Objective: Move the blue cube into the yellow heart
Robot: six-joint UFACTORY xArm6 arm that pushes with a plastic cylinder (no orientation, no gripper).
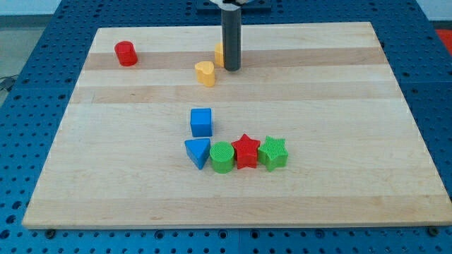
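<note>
While tip (232,68) sits upper centre, touching nothing: approach pending; get below cube (201,121), push up toward heart (205,73).

Straight dark grey rod, matte and cylindrical (light grey mount above), my tip (232,68) blunt.
</note>
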